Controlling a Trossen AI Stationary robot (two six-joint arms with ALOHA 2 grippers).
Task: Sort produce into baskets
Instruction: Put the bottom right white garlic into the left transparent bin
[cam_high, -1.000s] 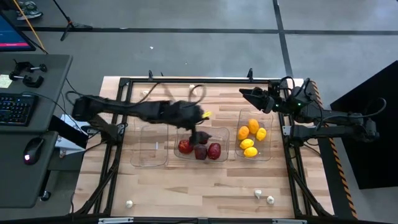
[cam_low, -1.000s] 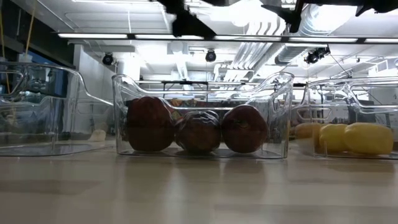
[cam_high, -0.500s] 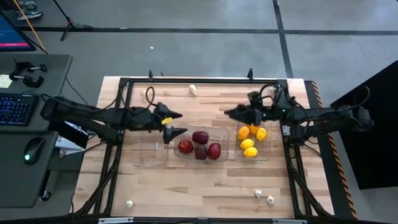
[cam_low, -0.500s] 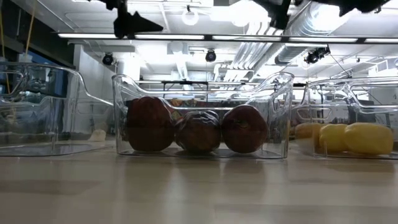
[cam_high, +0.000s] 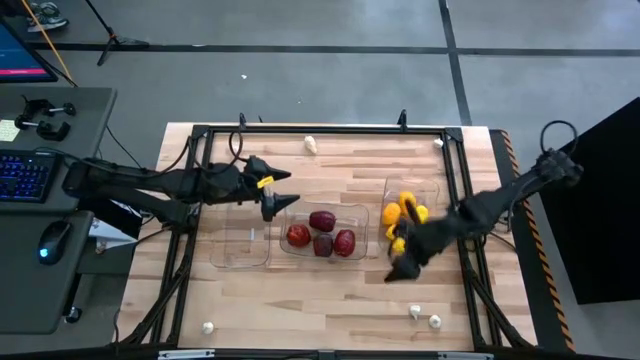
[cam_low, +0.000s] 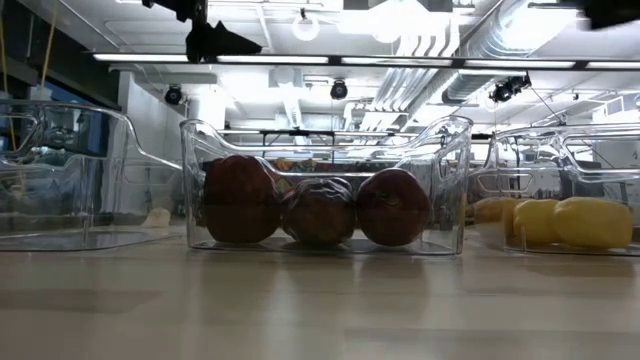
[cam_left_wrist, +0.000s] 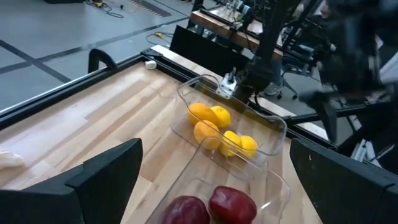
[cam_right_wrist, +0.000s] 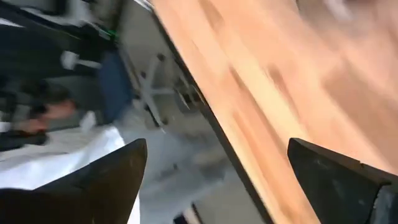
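Three clear baskets stand in a row on their bases. The left basket (cam_high: 240, 238) holds nothing. The middle basket (cam_high: 322, 255) holds several dark red pieces (cam_high: 322, 221), which also show in the low view (cam_low: 318, 210). The right basket (cam_high: 428, 235) holds yellow and orange lemon-like pieces (cam_high: 404, 208). My left gripper (cam_high: 287, 193) is open and empty, raised between the left and middle baskets. My right gripper (cam_high: 398, 270) is open and empty, just near of the right basket. Tiny white garlic pieces lie on the table at the near right (cam_high: 415, 312), near left (cam_high: 207, 326) and far edge (cam_high: 311, 144).
A black frame (cam_high: 320, 130) runs round the wooden table. Bare wood lies between the baskets and the table's near edge. A desk with a keyboard (cam_high: 25, 175) and a mouse stands to the left of the table.
My left gripper has drawn back from over the middle basket toward the table's left, then held still. My right gripper has swung from the table's far right, past the right basket, toward the near edge, moving fast.
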